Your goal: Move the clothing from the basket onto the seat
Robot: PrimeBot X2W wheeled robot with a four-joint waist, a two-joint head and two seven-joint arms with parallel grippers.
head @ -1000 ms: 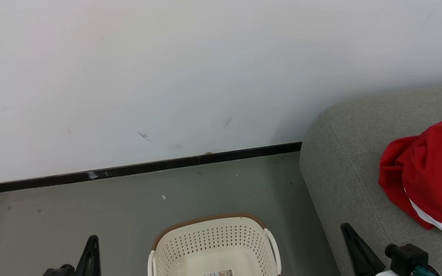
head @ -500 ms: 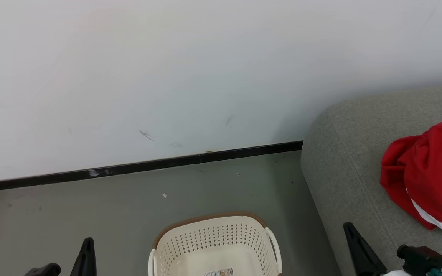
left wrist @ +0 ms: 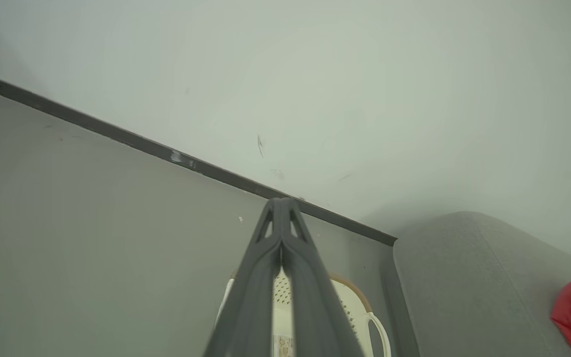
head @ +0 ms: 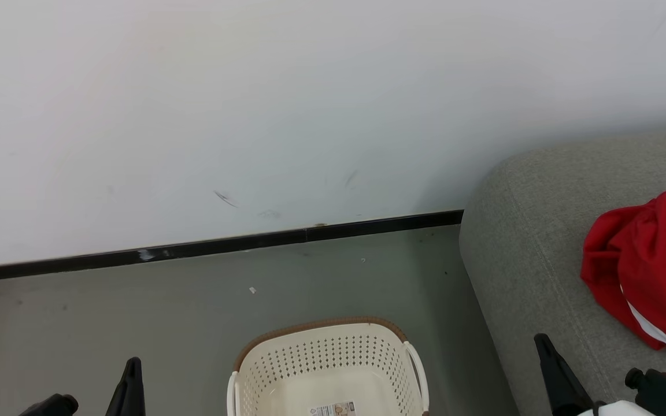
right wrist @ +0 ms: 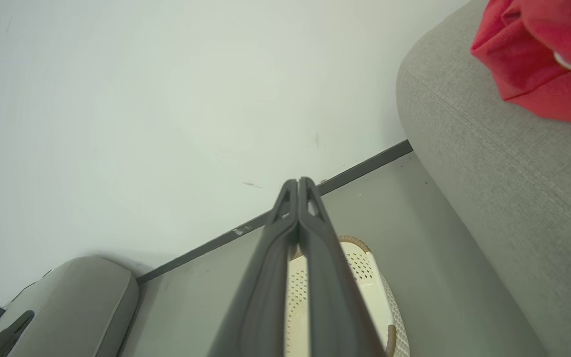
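The cream basket (head: 321,358) stands on the floor at the bottom centre of the head view, with just a paper label (head: 333,409) on its bottom. To its right, the red clothing (head: 651,260) with a white panel lies bunched on the grey seat (head: 518,260). My left gripper (head: 132,375) is shut, low and left of the basket. My right gripper (head: 547,358) is shut above the seat's front corner. In the left wrist view the left gripper (left wrist: 280,203) points over the basket (left wrist: 355,307). The right gripper (right wrist: 298,183) in its wrist view is also above the basket (right wrist: 365,272), with the clothing (right wrist: 538,44) up right on the seat (right wrist: 488,163).
A white wall (head: 310,115) with a black baseboard (head: 223,248) runs behind the basket, and grey floor (head: 165,323) lies between them. The right wrist view also has another grey upholstered piece (right wrist: 77,297) at its lower left.
The head view has shifted a little, so the seat and clothing sit slightly further right. Both grippers sit about as high in the view as before, and both stay shut.
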